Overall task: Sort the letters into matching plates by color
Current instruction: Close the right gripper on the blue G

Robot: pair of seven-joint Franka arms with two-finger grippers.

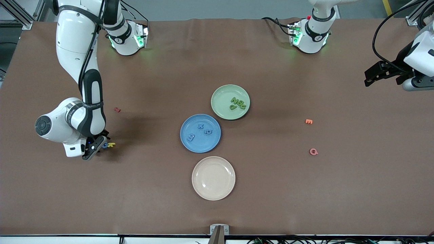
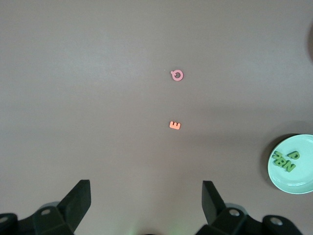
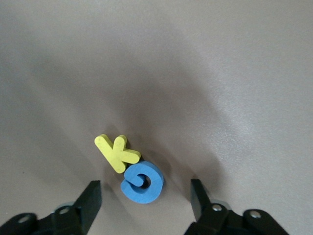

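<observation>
A blue letter [image 3: 142, 182] lies on the brown table, touching a yellow K [image 3: 116, 152]. My right gripper [image 3: 145, 200] is down at the table, open, with the blue letter [image 1: 105, 145] just ahead of its fingertips and a gap on each side. Mid-table, the blue plate [image 1: 200, 145] holds three blue letters [image 1: 200, 126]. The light green plate [image 1: 222, 95] beside it holds several green letters [image 1: 238, 102]. My left gripper [image 1: 383, 73] waits open and empty in the air over the left arm's end of the table. It sees the green plate [image 2: 298, 178] from there.
A cream plate [image 1: 213, 178] sits nearer the front camera than the blue plate. An orange E [image 1: 308, 121] and a pink Q [image 1: 313, 151] lie toward the left arm's end. A small red letter [image 1: 117, 109] lies near the right arm.
</observation>
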